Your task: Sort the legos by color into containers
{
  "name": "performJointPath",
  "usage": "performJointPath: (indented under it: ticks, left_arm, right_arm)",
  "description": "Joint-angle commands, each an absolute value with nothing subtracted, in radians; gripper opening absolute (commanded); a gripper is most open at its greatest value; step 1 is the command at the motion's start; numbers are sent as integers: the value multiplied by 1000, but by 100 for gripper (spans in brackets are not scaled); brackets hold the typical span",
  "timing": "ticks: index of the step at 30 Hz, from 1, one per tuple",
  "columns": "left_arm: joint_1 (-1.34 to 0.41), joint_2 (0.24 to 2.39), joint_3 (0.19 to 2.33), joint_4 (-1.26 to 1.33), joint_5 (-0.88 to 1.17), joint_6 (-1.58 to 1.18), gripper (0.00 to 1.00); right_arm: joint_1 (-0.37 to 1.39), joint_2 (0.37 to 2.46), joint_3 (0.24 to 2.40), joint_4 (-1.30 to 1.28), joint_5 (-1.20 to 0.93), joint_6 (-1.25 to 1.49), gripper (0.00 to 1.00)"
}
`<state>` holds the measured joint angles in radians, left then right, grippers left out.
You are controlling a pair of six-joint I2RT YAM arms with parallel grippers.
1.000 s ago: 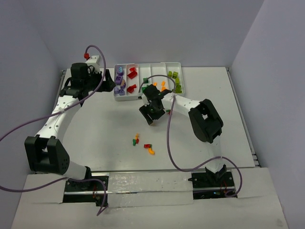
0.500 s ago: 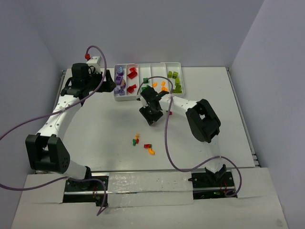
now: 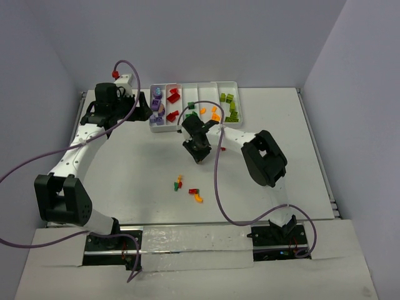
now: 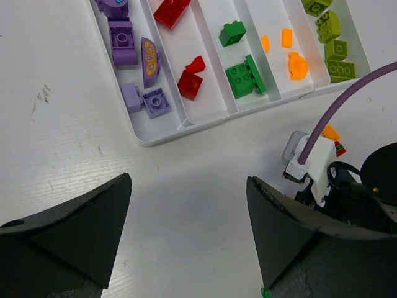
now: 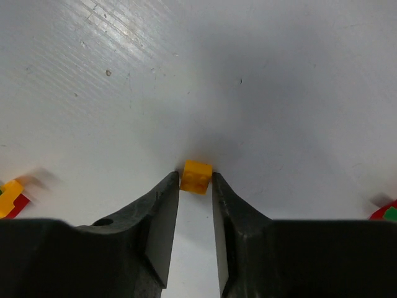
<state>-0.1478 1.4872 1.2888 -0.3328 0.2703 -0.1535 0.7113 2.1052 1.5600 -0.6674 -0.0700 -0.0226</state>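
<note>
Currently pinching brick (image 5: 196, 176) between tips of right pincer (image 5: 195, 181), low over desk (image 5: 279, 93). Holding left pincer (image 4: 186, 236) spread wide, at 9 o'clock from tray (image 4: 162, 138).

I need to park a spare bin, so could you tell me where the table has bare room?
The widest bare patch is right of the right arm, up to the table edge. Another lies between the left arm and the loose bricks. Crowded: in front of the tray, where the right gripper pinches a yellow brick.
</note>
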Motion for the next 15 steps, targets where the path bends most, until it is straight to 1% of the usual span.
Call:
performJointPath:
  ticks: [1, 5, 6, 7, 8, 15]
  left_arm:
    - [-143, 1489, 1322, -316, 296, -164, 84]
    - [-143, 1493, 1330, -322, 305, -158, 84]
    - [-143, 1494, 1331, -327, 307, -154, 85]
    - [-141, 1494, 1334, -329, 319, -145, 85]
    - [-142, 1494, 1336, -332, 325, -139, 86]
    - [-143, 1493, 1329, -344, 370, -105, 97]
  right_arm:
    - [715, 2113, 1571, -655, -57, -25, 24]
    - [683, 2044, 1589, -653, -48, -41, 9]
    - [668, 2030, 1599, -655, -50, -44, 4]
    - [635, 2013, 1629, -655, -51, -50, 2]
    - [612, 2003, 1651, -655, -52, -55, 0]
    - [427, 2016, 1842, -611, -56, -91, 0]
